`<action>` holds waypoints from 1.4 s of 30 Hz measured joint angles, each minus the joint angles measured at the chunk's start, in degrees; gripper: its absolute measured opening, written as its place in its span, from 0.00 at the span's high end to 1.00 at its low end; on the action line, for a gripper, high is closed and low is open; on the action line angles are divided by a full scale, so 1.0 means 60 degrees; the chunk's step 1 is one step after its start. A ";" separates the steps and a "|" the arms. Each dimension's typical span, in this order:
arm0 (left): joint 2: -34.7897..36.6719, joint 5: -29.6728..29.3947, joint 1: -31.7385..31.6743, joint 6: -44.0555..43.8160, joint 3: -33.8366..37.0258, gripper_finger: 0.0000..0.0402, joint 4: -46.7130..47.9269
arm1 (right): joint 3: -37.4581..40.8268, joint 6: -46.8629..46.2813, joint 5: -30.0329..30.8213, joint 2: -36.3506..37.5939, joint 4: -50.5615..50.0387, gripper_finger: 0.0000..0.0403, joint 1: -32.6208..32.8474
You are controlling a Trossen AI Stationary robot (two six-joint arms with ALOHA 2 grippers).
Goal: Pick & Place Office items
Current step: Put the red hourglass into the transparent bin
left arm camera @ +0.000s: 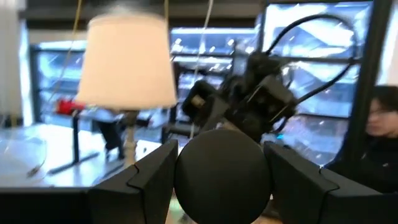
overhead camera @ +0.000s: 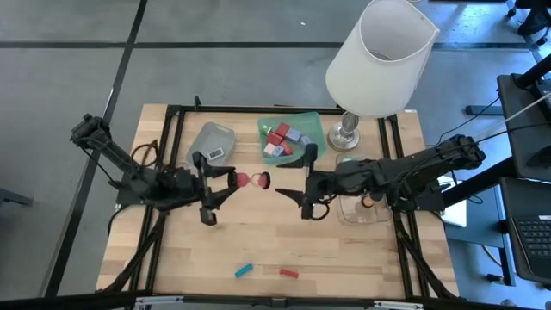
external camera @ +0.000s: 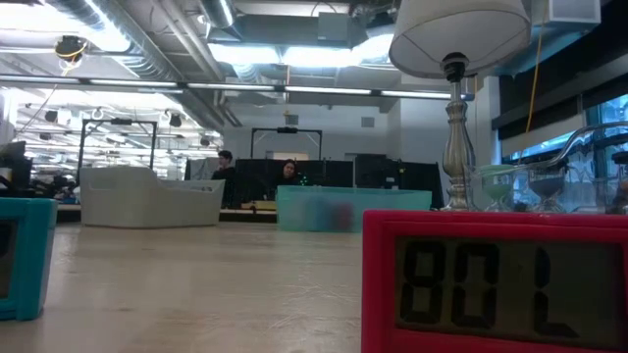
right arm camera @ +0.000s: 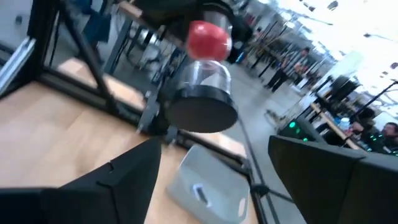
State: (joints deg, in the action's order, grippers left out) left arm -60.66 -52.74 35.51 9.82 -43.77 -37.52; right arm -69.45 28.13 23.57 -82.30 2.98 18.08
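A small hourglass [overhead camera: 253, 180] with black end caps, clear glass and red sand is held level in the air between the two arms. My left gripper [overhead camera: 234, 181] is shut on its left end. My right gripper [overhead camera: 291, 178] stands open just right of the free end and touches nothing. In the right wrist view, the free black cap [right arm camera: 202, 111] faces my open right gripper [right arm camera: 214, 146]. Red, pink and lavender blocks lie in the green tray [overhead camera: 312, 120]. A teal digital timer and a red one stand upright near the table's near edge. My left gripper holds the hourglass by its black end cap [left arm camera: 186, 180], pinched between the two fingers [left arm camera: 143, 183]. The fingers come level from the table's left. The hourglass sticks out level beyond the fingertips toward the right gripper, lifted clear of the table.
A grey tray [overhead camera: 211, 143] lies behind the left gripper, and a clear tray [overhead camera: 362, 209] sits under the right arm. The white-shaded lamp [overhead camera: 379, 60] stands at the far right. In the low view the teal timer [external camera: 20, 257] and the red timer [external camera: 496, 284] fill the foreground.
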 joint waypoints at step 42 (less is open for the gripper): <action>-0.1053 0.5861 -0.2008 0.3177 0.0000 0.46 -0.3660 | -0.0951 -0.0576 -0.2073 -0.0798 0.3577 0.02 -0.0214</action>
State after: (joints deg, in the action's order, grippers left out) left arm -66.98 -17.58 23.46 28.88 -43.77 -59.48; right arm -75.16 24.67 11.14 -87.09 24.45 16.80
